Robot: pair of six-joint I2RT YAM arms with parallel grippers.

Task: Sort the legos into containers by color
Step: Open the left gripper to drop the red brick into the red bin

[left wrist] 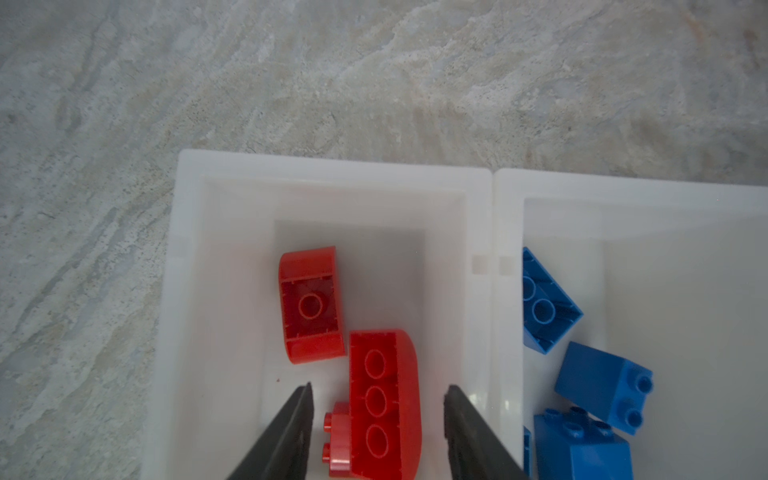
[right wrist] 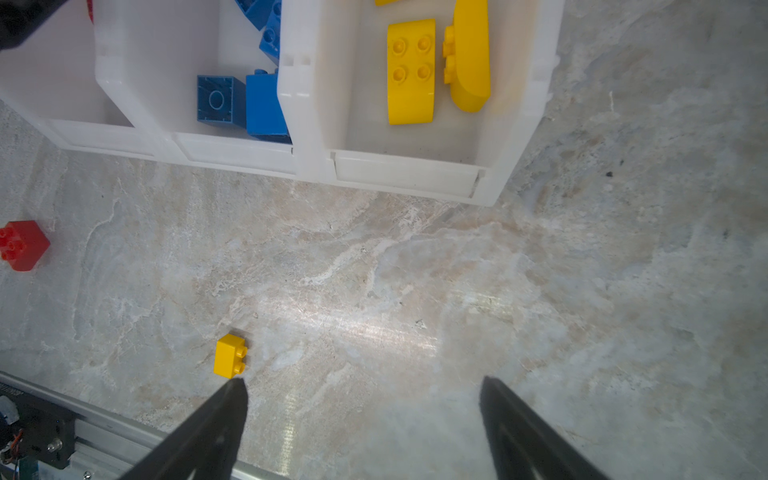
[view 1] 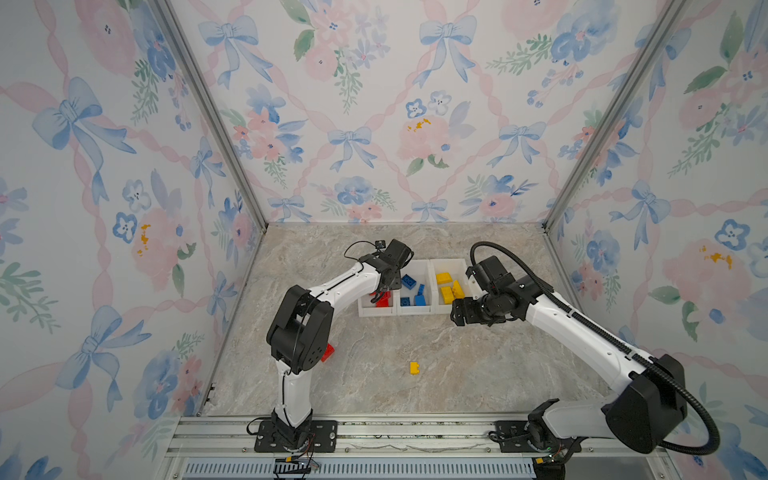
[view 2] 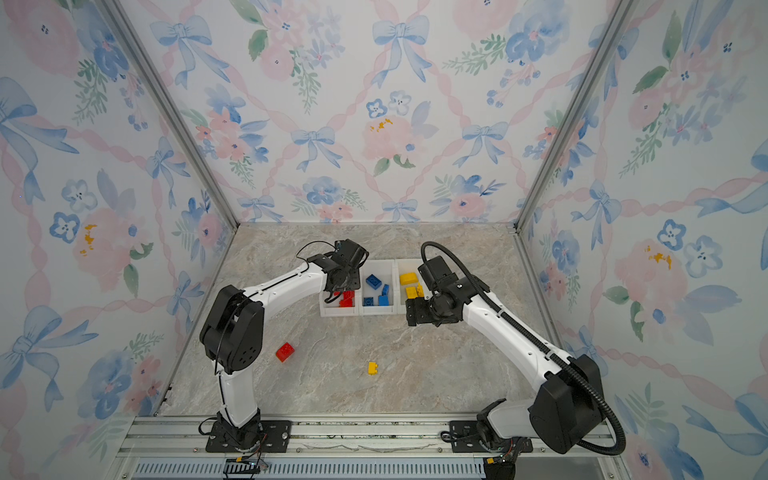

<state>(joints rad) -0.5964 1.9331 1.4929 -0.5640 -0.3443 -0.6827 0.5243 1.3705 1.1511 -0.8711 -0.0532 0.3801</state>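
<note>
Left pincer (left wrist: 378,392) spread over a white bin (left wrist: 324,183), a long red brick (left wrist: 384,399) lying loose between its tips. Right pincer (right wrist: 363,384) spread above the tabletop (right wrist: 415,291), small yellow brick (right wrist: 230,356) near one tip.

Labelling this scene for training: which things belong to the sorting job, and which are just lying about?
Job: three joined white plastic open bins; red studded plastic bricks in one, blue bricks in the middle, yellow bricks in the third; loose red brick; small loose yellow brick.
Not the job: marble-pattern tabletop; aluminium front rail.
</note>
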